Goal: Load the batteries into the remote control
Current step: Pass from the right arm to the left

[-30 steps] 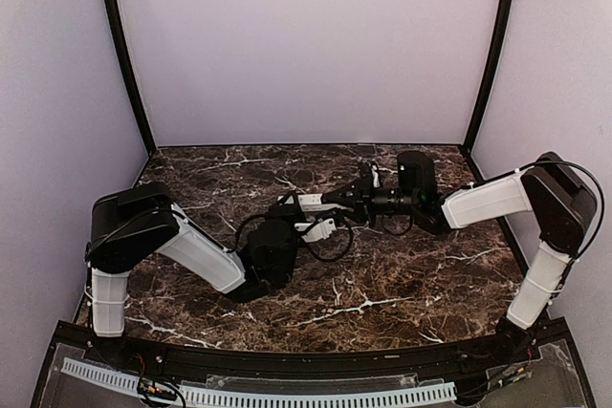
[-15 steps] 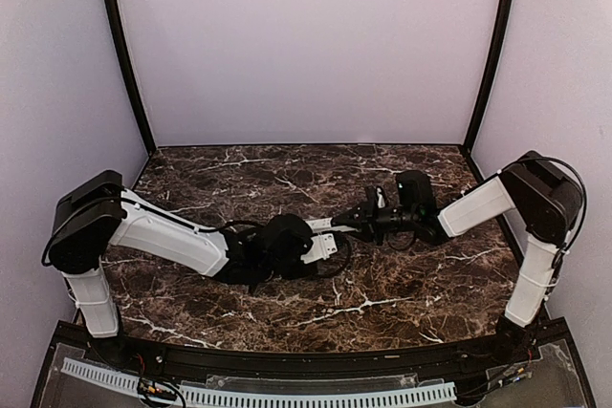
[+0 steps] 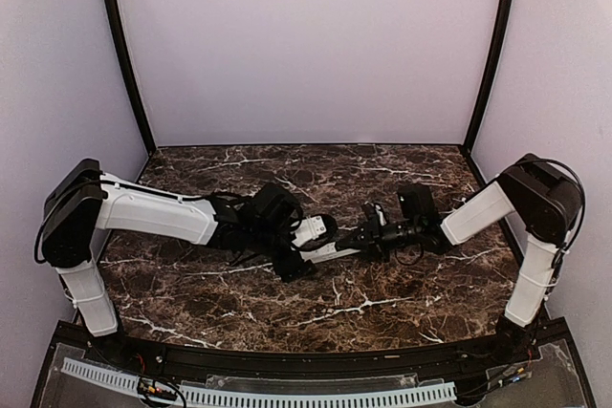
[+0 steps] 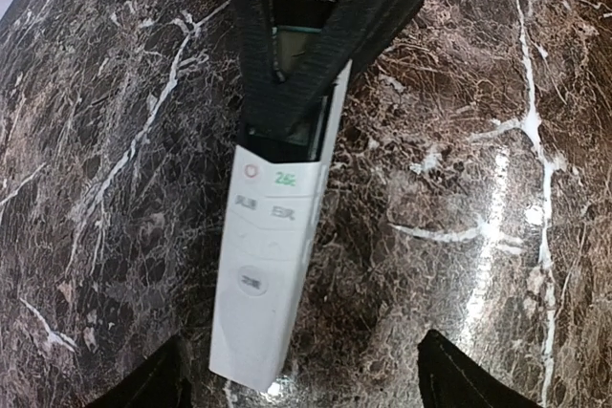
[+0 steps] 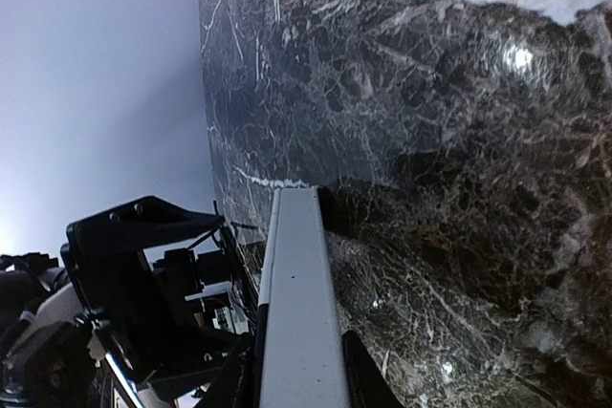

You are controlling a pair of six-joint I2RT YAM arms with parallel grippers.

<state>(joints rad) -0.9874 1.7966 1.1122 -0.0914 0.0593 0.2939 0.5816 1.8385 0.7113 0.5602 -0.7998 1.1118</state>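
Observation:
The remote control (image 4: 273,255) is a slim white bar, button face up, with its free end low over the marble table (image 4: 497,140). My right gripper (image 5: 298,384) is shut on its far part. Its black fingers (image 4: 287,54) straddle the bar in the left wrist view. My left gripper (image 4: 306,384) hangs open over the remote's near end, both fingertips well clear of it. In the top view the remote (image 3: 330,253) lies between the left gripper (image 3: 304,247) and the right gripper (image 3: 371,234). The batteries are out of view.
The dark marble table (image 3: 402,284) spreads round both arms. Pale walls close it at the back and sides, with black corner posts (image 3: 124,54). A slotted white strip (image 3: 258,395) runs along the near edge.
My left gripper has opened and let go of the remote, and its fingers have come lower and nearer. The right gripper has brought the remote lower and nearer.

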